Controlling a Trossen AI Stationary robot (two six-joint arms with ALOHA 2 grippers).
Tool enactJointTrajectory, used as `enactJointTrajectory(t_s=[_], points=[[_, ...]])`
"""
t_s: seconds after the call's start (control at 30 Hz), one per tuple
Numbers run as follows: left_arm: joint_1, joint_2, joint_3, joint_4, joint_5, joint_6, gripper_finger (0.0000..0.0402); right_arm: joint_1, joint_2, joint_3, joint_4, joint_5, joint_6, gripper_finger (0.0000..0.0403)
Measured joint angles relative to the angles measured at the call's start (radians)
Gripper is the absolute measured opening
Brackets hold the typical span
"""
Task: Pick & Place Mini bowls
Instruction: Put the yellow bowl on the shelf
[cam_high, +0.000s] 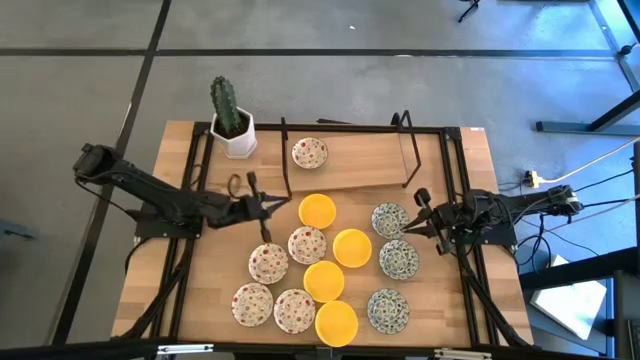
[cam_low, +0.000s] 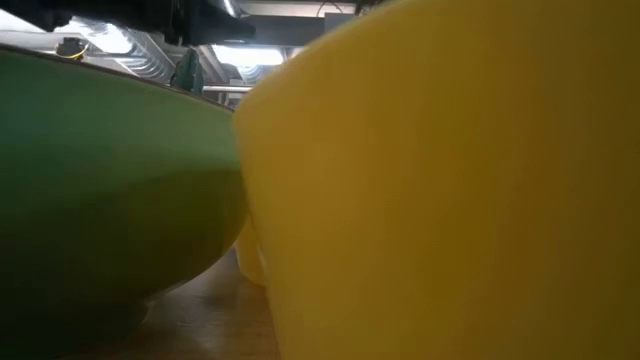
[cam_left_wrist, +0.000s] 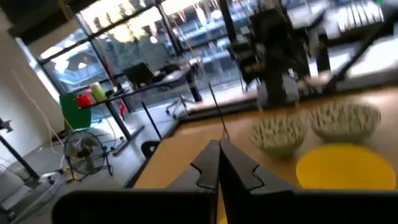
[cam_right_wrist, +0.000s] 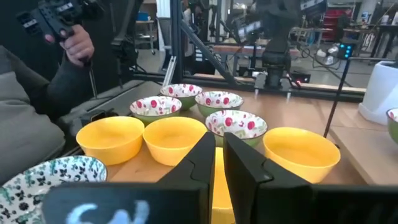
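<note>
Presently on the wooden table:

- Mini bowls, yellow, four — one nearest the left gripper, one mid-table, one below it, one at the near edge.
- Mini bowls, red-speckled, four in the loose cluster — — plus one apart on the raised board, at.
- Mini bowls, green-grey patterned, three, on the right side —.
- Left gripper — hangs just beside the uppermost yellow bowl, on its left, apart from it; fingers pressed together, nothing between them.
- Right gripper — close by the uppermost green-grey bowl, at its right rim; whether it touches cannot be told. Fingers nearly closed, a narrow gap, nothing held; yellow and red-speckled bowls lie ahead of them.
- Cactus in a white pot — far left corner, well apart from the bowls.
- Person's hand, holding a dark device, beyond the table edge.
- Low view: filled by a yellow bowl wall and a green bowl underside.
</note>
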Motion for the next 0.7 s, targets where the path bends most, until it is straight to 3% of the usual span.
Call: enactJointTrajectory(t_s=[0.33,0.5,0.7], points=[[-0.031,-0.008,0.024,-0.032,0.010,0.036,0.0003,0.000,0.001,0.000,0.008,0.002,0.018,0.0033],[-0.042,-0.008,0.023,-0.044,-0.001,0.055,0.0001,0.000,0.011,0.000,0.134,0.002,0.022,0.0007],[-0.042,-0.007,0.023,-0.048,-0.016,0.080,0.0005,0.000,0.102,0.052,0.164,0.002,0.000,0.0004]])
